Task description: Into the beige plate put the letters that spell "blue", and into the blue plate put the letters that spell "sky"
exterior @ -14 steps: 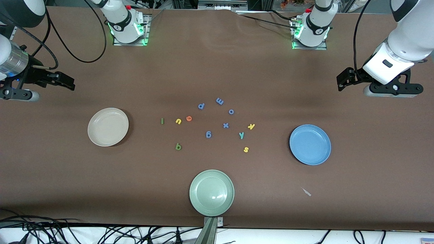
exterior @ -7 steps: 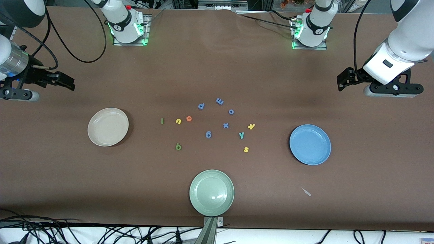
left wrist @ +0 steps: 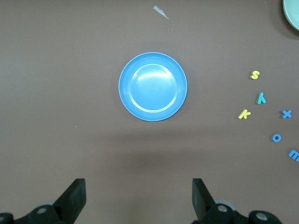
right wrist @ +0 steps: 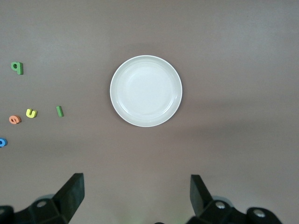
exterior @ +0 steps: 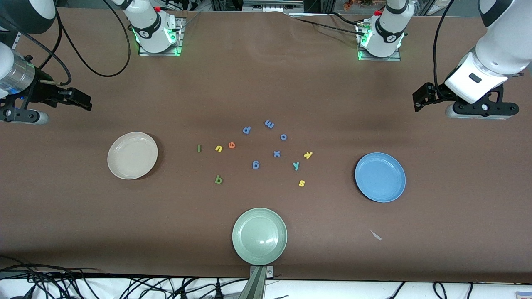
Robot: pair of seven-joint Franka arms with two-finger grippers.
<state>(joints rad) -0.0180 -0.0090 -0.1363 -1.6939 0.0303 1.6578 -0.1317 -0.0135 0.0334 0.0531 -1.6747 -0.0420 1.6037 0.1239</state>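
overhead, both end effectors, left and right, gape wide above smooth round plates.

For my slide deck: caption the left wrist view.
Open left hand above an empty blue plate, foam letters scattered beside it.

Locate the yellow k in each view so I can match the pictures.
Front view: yellow k lies on the table between the blue x and the blue plate.
Left wrist view: yellow k beside the blue plate.
Right wrist view: not in it.
Shared landmark: the blue plate.
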